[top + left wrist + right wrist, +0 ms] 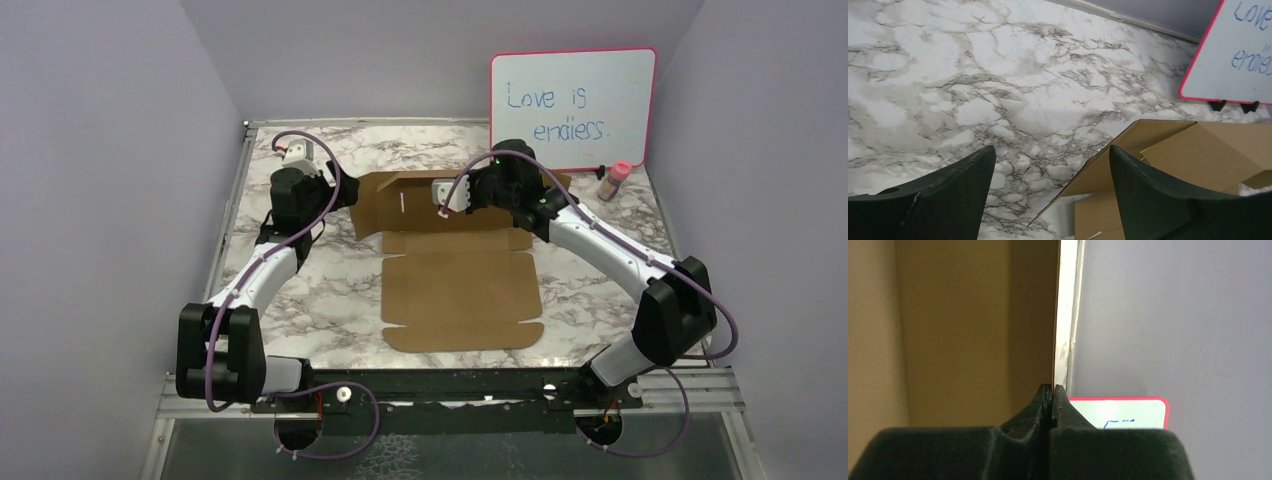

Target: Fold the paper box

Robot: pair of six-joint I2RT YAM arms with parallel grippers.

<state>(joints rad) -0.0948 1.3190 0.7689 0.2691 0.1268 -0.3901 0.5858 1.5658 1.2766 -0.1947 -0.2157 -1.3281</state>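
Two grippers sit at the far end of the paper box [462, 290]. The box is mid-table on marble table [300, 290]: near panel flat, far part folded up with side walls raised. Left gripper [1050, 155]: fingers spread wide, nothing between them, over bare marble just left of the box's left flap. Right gripper [1051, 390]: fingers pressed together, pinching the edge of an upright cardboard wall. Pink-framed whiteboard [573, 108] far right, small pink-capped bottle [614, 180] just beside it.
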